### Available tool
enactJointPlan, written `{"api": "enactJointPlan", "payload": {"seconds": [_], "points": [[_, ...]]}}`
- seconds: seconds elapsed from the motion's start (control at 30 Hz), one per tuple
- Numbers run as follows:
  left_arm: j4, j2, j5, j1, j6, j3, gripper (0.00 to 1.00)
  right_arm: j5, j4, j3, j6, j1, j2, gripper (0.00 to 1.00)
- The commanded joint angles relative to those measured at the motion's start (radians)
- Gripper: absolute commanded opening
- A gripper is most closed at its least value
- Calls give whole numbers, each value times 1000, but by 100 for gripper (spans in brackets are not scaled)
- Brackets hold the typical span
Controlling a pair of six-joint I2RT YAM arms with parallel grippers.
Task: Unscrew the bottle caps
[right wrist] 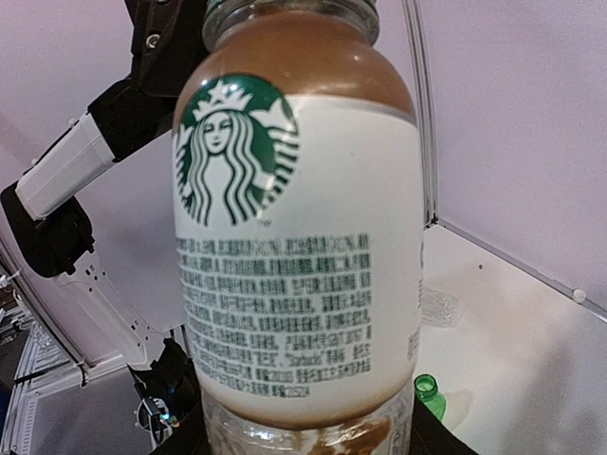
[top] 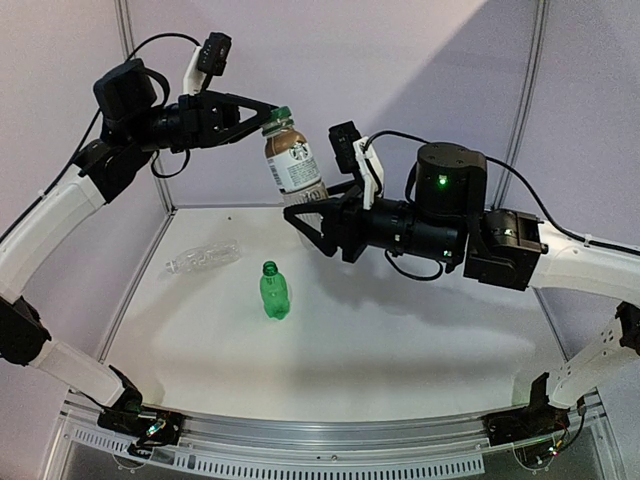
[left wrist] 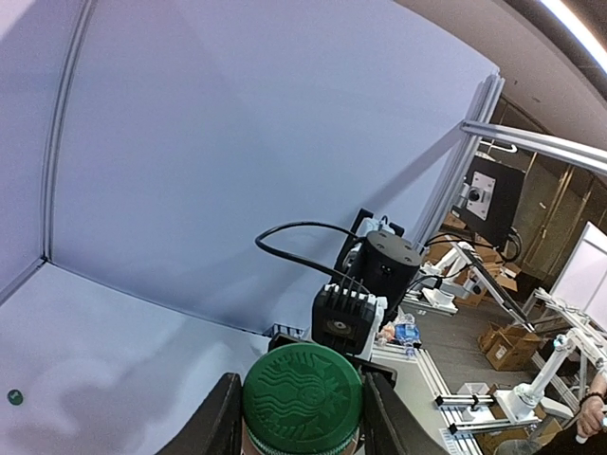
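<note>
Left end effector [top: 272, 114] pinching green cap [left wrist: 302, 398] atop labelled bottle [top: 293, 160], upper centre | right end effector [top: 305, 210] clamped round bottle's base, aloft | step: loosening this cap, likely | next: left twists, right holds firm | green bottle [top: 274, 291] on worktop [top: 400, 330] looks open.

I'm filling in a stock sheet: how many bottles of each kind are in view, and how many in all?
Clear ribbed bottle, lying down: 1
Green bottle, standing, mouth open: 1
Labelled brown bottle, held up, green cap on: 1
Total: 3 bottles
</note>
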Motion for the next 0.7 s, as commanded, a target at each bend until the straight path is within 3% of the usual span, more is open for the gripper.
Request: {"api": "enactJointPlan", "payload": {"seconds": [0.0, 0.33, 0.67], "points": [[-139, 32, -34, -42, 73, 30, 26, 53, -44, 50, -39, 3, 15, 24], [-462, 65, -220, -73, 188, 131, 27, 302, -211, 173, -82, 3, 76, 24], [-592, 100, -444, -124, 48, 197, 25, 377, -231, 257, -140, 6, 142, 23]]}}
